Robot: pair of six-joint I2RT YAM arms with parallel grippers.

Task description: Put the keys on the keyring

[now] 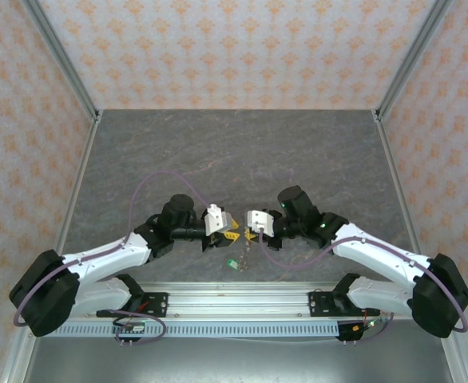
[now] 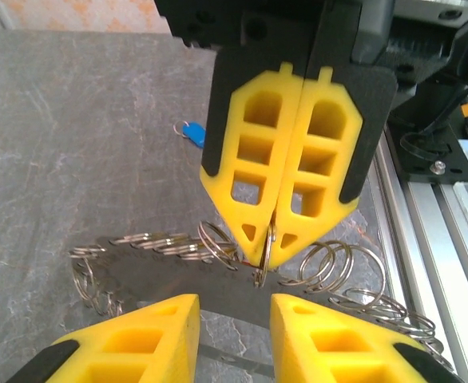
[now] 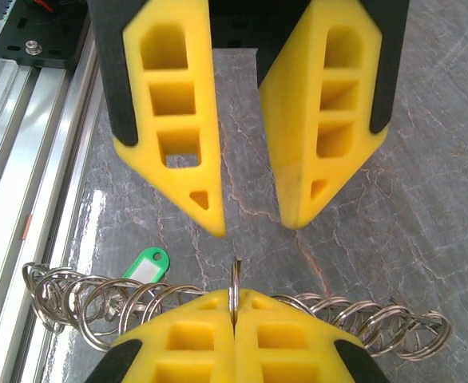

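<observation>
1. The right gripper point(image 2: 270, 239) has its jaws closed on 1 upright ring of the keyring point(image 2: 178, 244), a chain of linked silvery wire rings. The rest of the chain hangs in the air on both sides of the grip.
2. The left gripper point(image 3: 254, 223) faces it tip to tip. Its jaws stand apart with nothing between them, and the pinched ring's free edge sits just short of that gap.
3. The green tag point(image 3: 146, 266) lies on the worktop below the chain, toward the near rail.
4. The blue-tagged key point(image 2: 192, 133) lies flat on the worktop, apart from the chain and farther from the rail than the chain is. It is not yet threaded.
5. The step in hand looks like taking a 2nd hold on that ring so it can be steadied or spread for a key.
6. To do it well, centre the ring's edge in the left gap before closing.
7. Bite only the exposed arc, clear of the right fingertips.
8. Close gently, because thin wire can twist out of soft pads.
9. The right grip should hold firm so the ring stays upright.
10. Avoid catching a neighbouring ring, which would drag the chain.
</observation>
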